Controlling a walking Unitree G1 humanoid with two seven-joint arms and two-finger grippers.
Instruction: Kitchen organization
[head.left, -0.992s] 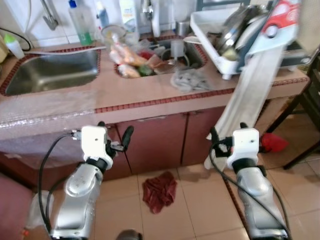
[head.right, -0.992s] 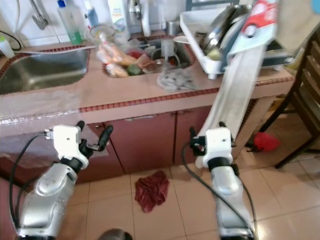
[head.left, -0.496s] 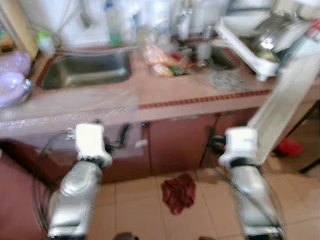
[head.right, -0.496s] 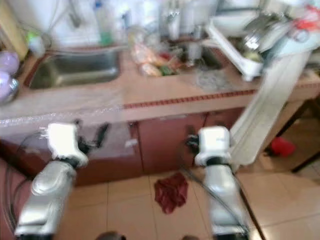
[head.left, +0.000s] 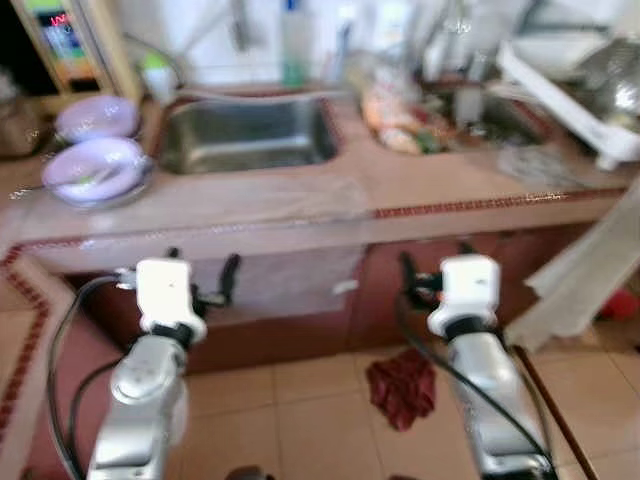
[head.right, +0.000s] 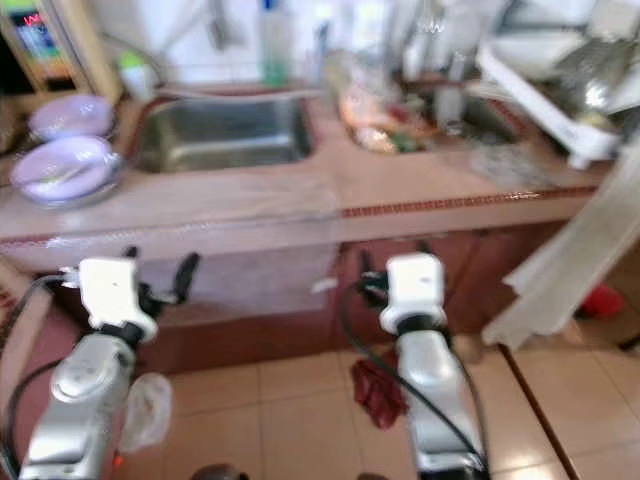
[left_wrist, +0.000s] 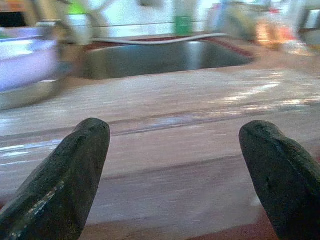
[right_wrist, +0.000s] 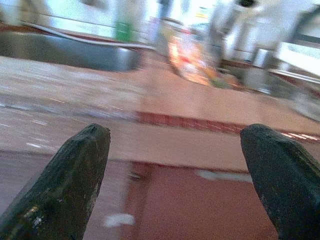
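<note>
Inventory, kitchen, taken from our head and wrist cameras; all pictures blurred.

1. Change noted. Set against the pictures of a second ago, the whole scene has slid toward our right: the dish rack (head.left: 590, 110) now sits at the surface's far right corner, and two purple bowls (head.left: 100, 165) have come into sight at the left end. We read this as our own camera turning left, not as any item shifting. We judge the task barely begun: we are surveying, and the bowls now look like likely candidates for sorting.

2. Surface (head.left: 300, 205). Pinkish counter with a red-tiled front edge, cabinets beneath.

3. Sink (head.left: 245, 135). Steel basin, set toward the back edge, left of centre. Long axis runs parallel to the front edge.

4. Purple bowls. Two, at the left end, one behind the other, mouths upward; being round, they show no long axis. The nearer one seems to hold something pale; too blurred to name.

5. Clutter (head.left: 400, 120). Colourful packets and bottles near the back edge, right of the sink; not identifiable.

6. Pale cloth (head.left: 590, 280). Hangs over the front edge at the right end, long axis sloping down to the floor.

7. Red rag (head.left: 402, 385). Crumpled on the floor tiles below the cabinets.

8. Left pincer (left_wrist: 175, 165). Fingers spread wide, nothing between them, held below the front edge.

9. Right pincer (right_wrist: 180, 175). Likewise spread wide and empty, facing the cabinet front.
</note>
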